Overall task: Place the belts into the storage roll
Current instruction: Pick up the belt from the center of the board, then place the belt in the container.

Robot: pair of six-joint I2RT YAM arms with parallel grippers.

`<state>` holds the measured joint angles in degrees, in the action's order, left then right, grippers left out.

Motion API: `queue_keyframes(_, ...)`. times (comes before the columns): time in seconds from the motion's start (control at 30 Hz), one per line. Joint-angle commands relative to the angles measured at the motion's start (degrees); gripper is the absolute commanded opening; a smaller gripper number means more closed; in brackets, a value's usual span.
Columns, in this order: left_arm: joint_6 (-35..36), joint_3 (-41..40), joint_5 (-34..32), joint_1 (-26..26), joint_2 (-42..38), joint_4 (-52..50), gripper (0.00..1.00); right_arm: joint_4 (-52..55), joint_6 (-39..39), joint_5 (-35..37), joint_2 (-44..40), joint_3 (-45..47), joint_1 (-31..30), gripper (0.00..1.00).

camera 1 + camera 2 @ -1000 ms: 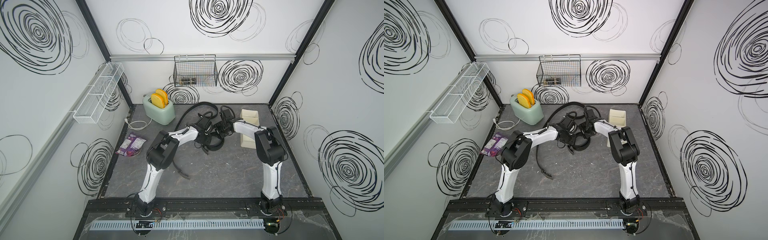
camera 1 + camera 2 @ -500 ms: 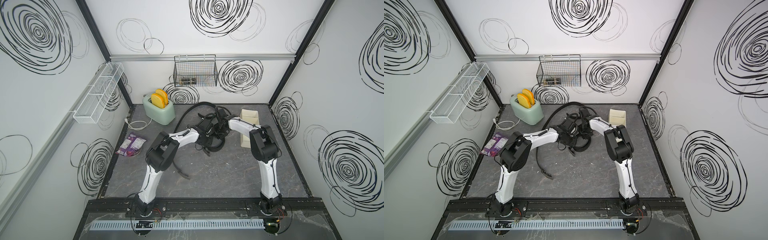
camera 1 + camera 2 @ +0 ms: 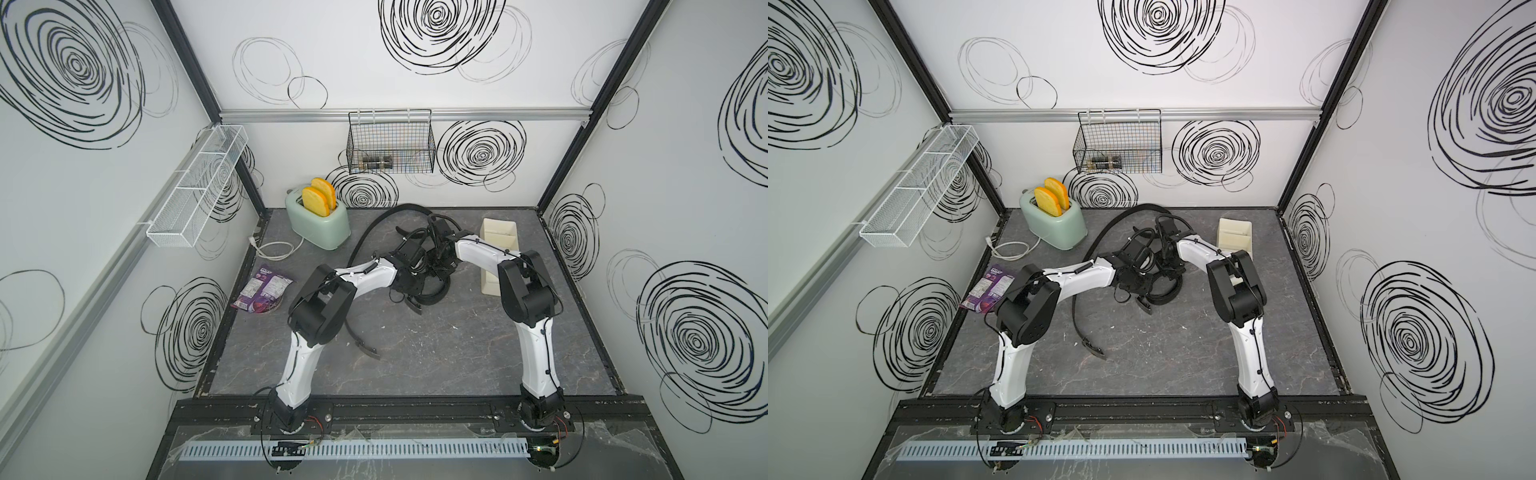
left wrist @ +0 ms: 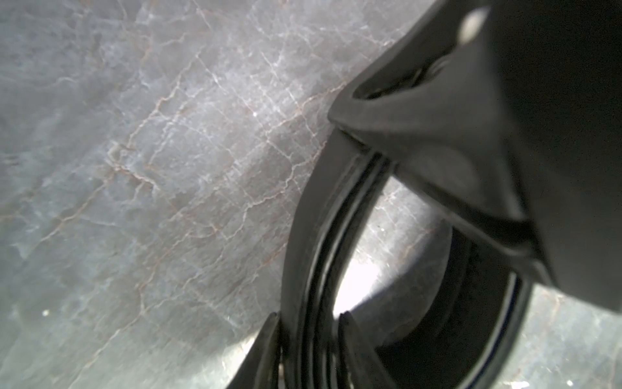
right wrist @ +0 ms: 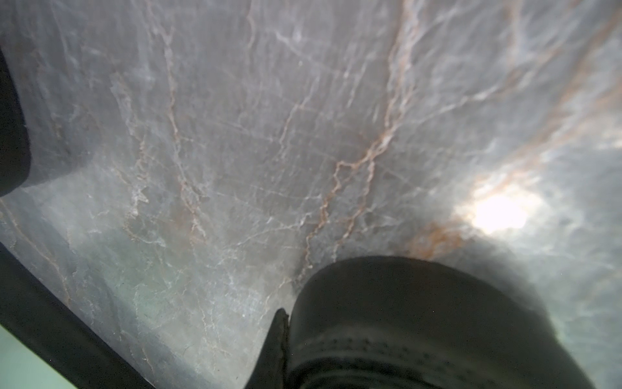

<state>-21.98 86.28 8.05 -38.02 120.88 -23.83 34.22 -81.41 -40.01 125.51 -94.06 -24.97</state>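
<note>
The right arm has moved slightly inward, and the right gripper (image 3: 438, 266) now sits low over the coiled belt (image 3: 434, 293), just beside the left gripper (image 4: 309, 316). A second ago it stood further out. The coil itself has not shifted on the bench (image 3: 415, 365).

In the left wrist view the left gripper has a finger on either side of the coil's wall, both touching the stacked layers, so it is clamped on the coiled belt. In the right wrist view only one of the right gripper's fingers (image 5: 277, 347) shows, lying flat against the outer face of a belt loop. The other finger is hidden behind the loop, so I cannot tell whether that gripper is clamped on the strap or merely resting against it.

The storage roll (image 3: 498, 224) stands at the back right of the bench, near the coil but apart from it, and no belt can be seen in it. The long belt (image 3: 375, 225) lies unrolled, arcing from the back of the bench under the left arm towards the front.

My reading is that both arms now work on one coil – a steadying or a hand-over before it goes to the tray (the right arm is the nearer one). The task is still in its early part: this coil is not yet lifted, and the other belt is not yet rolled.
</note>
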Motion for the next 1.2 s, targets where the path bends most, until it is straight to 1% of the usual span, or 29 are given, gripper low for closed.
queue_keyframes(0.0, 0.7, -0.8, 2.2, 0.4, -5.3, -0.5, 0.43, -1.9, 1.5, 5.7, 3.2, 0.9, 0.1, 0.00)
queue_keyframes(0.1, 0.6, -2.3, 3.4, 0.7, -7.9, 1.9, 0.48, -8.0, 3.4, 6.6, -0.3, 0.7, 0.1, 0.00)
queue_keyframes(0.13, 0.7, -3.3, 3.9, 0.8, -9.1, 3.0, 0.52, -10.4, 4.1, 6.9, -1.9, 1.3, 0.1, 0.00)
queue_keyframes(0.17, 0.5, -4.6, 4.0, 0.8, -10.6, 4.4, 0.58, -13.5, 5.1, 7.0, -3.7, 2.4, 0.0, 0.00)
queue_keyframes(0.2, 0.2, -5.8, 4.5, 1.0, -11.8, 5.4, 0.60, -17.0, 6.2, 7.0, -5.4, 3.6, -0.1, 0.00)
queue_keyframes(0.27, -1.6, -9.1, 7.1, 1.9, -15.4, 8.1, 0.60, -22.2, 9.2, 7.7, -9.7, 6.7, -0.4, 0.00)
queue_keyframes(0.33, -3.7, -12.1, 9.2, 3.1, -19.4, 10.3, 0.60, -29.9, 10.0, 7.7, -14.6, 11.7, -0.4, 0.00)
queue_keyframes(0.4, -3.7, -14.7, 9.6, 4.0, -23.9, 11.3, 0.61, -36.2, 10.7, 8.4, -20.0, 17.3, 0.0, 0.00)
queue_keyframes(0.47, -2.7, -17.7, 8.7, 5.1, -28.8, 10.8, 0.61, -39.8, 13.9, 10.2, -25.6, 21.3, 0.4, 0.00)
queue_keyframes(0.57, -2.7, -22.9, 8.8, 7.1, -35.2, 11.3, 0.61, -38.7, 21.7, 13.5, -32.0, 22.5, 1.2, 0.00)
queue_keyframes(0.6, -1.0, -24.4, 8.6, 7.5, -37.0, 11.3, 0.61, -38.5, 24.2, 14.4, -33.9, 22.7, 1.4, 0.00)
queue_keyframes(0.7, 0.9, -29.3, 8.5, 8.7, -42.2, 11.3, 0.61, -40.5, 30.8, 16.6, -39.3, 24.7, 2.9, 0.00)
queue_keyframes(0.8, 1.2, -34.6, 10.5, 10.9, -46.3, 11.9, 0.61, -41.6, 40.9, 21.0, -45.1, 27.2, 4.0, 0.00)
queue_keyframes(0.9, 1.9, -37.1, 11.6, 12.5, -48.5, 10.7, 0.61, -40.4, 50.3, 25.9, -50.1, 29.1, 5.1, 0.00)
queue_keyframes(0.93, 2.3, -37.4, 12.1, 12.8, -48.8, 10.3, 0.61, -40.6, 52.3, 27.5, -51.6, 29.9, 5.7, 0.00)
queue_keyframes(1.07, 3.2, -38.3, 13.4, 13.0, -49.2, 10.1, 0.61, -43.7, 63.4, 32.9, -58.4, 35.9, 7.7, 0.00)
queue_keyframes(1.1, 3.1, -38.4, 13.8, 13.1, -49.0, 10.3, 0.61, -43.6, 64.8, 35.1, -59.8, 36.9, 8.1, 0.00)
queue_keyframes(1.17, 2.8, -38.4, 14.4, 13.0, -48.4, 10.8, 0.61, -42.6, 66.6, 35.5, -61.6, 38.0, 10.0, 0.00)
